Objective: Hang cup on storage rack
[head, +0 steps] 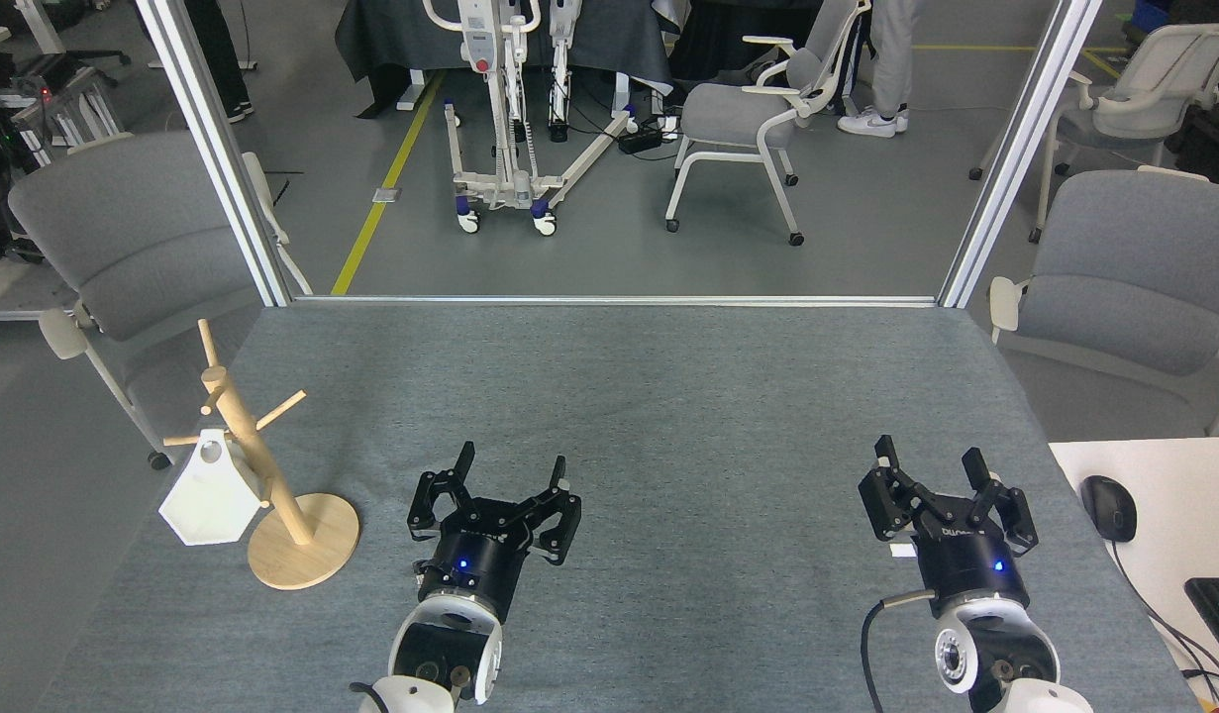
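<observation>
Two tools are held well above your bench (pixel 668 396), and both stand with jaws spread and nothing between them. Your left tool (pixel 508 473) sits near the middle of the front edge, its fingers pointing away from you. Your right tool (pixel 931 470) sits well off to the right, near the bench's right edge, posed the same way.

Left of your left tool, well apart from it, stands the rack (pixel 262 475) on its round base, close to the bench's left edge. The cup (pixel 211 490) hangs on the rack's left side, on the far side of the post from your tool, with a lower peg passing through the hole near its narrow top. Its wide rim points down and toward you, clear of the bench as far as the view shows.

Judged from how things lie, your task looks done: the cup is on its peg, free of any grip. Nothing appears left but to keep both arms clear of the rack. Whether the cup sits fully home on the peg cannot be told from this angle.
</observation>
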### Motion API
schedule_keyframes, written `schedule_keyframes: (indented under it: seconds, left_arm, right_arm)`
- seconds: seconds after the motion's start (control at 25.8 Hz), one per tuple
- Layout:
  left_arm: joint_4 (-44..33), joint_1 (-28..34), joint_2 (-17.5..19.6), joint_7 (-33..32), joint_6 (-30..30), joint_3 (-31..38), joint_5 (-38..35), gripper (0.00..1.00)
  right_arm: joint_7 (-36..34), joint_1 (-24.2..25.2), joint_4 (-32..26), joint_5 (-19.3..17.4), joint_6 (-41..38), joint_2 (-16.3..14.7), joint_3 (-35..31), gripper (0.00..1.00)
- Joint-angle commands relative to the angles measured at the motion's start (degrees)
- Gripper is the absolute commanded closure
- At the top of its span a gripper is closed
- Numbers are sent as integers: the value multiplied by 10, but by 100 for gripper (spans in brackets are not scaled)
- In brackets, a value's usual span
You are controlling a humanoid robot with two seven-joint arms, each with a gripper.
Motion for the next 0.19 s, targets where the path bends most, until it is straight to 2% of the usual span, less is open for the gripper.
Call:
schedule_keyframes:
  seconds: [0.0, 0.15]
  left_arm:
    - [0, 0, 0, 0, 2, -2, 2, 1]
    - [0, 0, 0, 0, 1, -2, 2, 1]
  right_arm:
    - [3, 0, -1, 0, 0, 0, 0, 0]
    - [4, -1, 0, 0, 0, 1, 0, 0]
